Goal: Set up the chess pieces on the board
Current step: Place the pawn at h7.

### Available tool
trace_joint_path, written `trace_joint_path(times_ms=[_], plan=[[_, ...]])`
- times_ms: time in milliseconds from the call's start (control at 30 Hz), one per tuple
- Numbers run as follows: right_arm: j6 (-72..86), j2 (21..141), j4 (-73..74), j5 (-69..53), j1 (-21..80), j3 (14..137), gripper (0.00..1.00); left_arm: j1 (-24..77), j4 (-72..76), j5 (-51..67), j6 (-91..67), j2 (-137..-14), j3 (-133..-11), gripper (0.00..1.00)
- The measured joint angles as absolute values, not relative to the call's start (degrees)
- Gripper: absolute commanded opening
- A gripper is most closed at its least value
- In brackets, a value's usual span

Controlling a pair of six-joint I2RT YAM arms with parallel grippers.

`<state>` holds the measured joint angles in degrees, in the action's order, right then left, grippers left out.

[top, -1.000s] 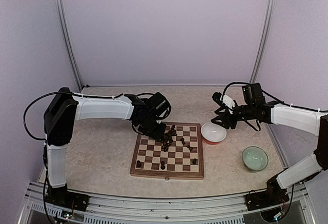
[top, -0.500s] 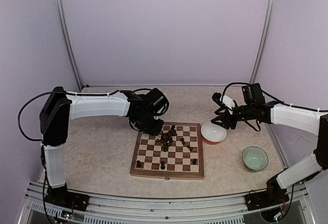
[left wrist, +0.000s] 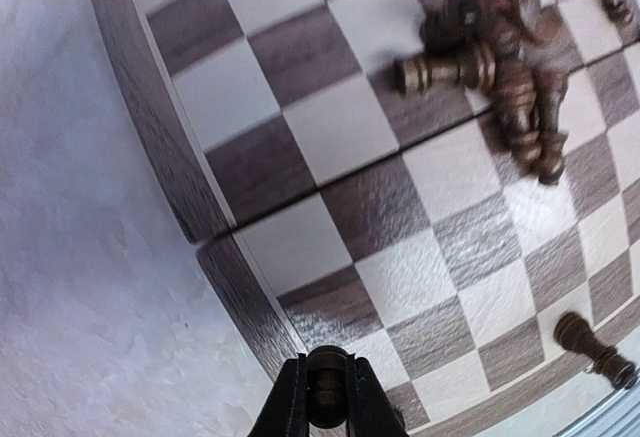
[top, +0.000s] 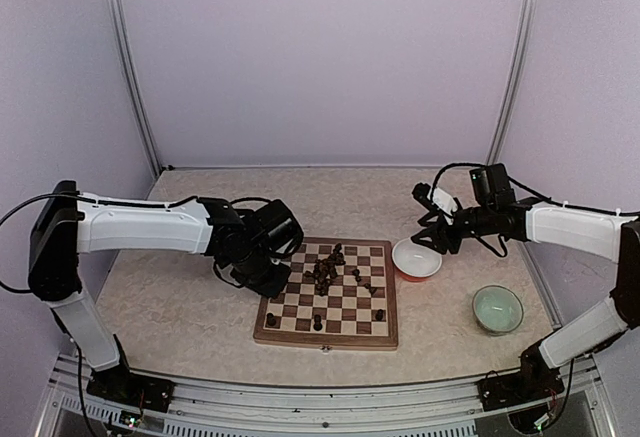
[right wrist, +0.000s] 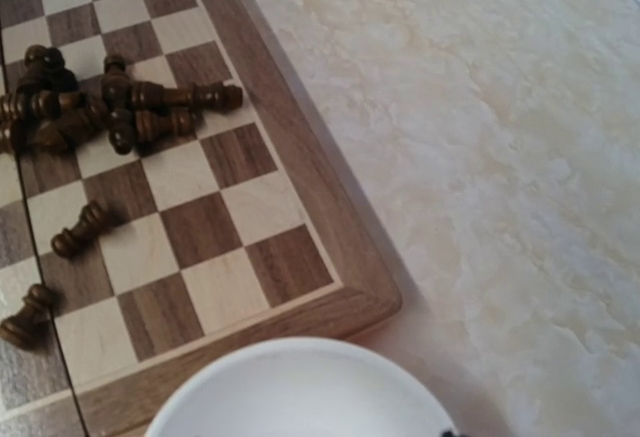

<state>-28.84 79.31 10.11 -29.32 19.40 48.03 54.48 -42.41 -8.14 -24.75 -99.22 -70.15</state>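
Note:
The board (top: 345, 309) lies mid-table with a pile of dark chess pieces (top: 326, 272) lying on its far half and three single pieces near its front row. My left gripper (top: 266, 279) hovers at the board's left edge, shut on one dark chess piece (left wrist: 327, 397). In the left wrist view the board (left wrist: 330, 147) and the pile (left wrist: 500, 47) lie beyond the held piece. My right gripper (top: 430, 225) is open and empty above the far rim of a white bowl (top: 416, 257). The right wrist view shows the board's corner (right wrist: 330, 287) and the pile (right wrist: 100, 107).
The white bowl (right wrist: 300, 387) stands just off the board's right far corner. A pale green bowl (top: 497, 309) sits at the near right. Two loose pieces (right wrist: 78, 230) lie on the board near the white bowl. Walls enclose the table.
My left gripper has moved left and nearer, from over the pile to the board's left edge. The right arm has not moved.

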Motion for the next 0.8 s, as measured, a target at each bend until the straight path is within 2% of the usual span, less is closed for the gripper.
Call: trace_joint_path(times_ms=[633,800], plan=[[-29.1,80.0,10.5,-29.1,20.3,48.0,0.51,57.0,-43.1,-4.6,-26.6,-100.7,-67.8,0.13],[-29.1,80.0,10.5,-29.1,20.3,48.0,0.5,57.0,-43.4,-4.5,-26.8,-100.7,-67.8,0.16]])
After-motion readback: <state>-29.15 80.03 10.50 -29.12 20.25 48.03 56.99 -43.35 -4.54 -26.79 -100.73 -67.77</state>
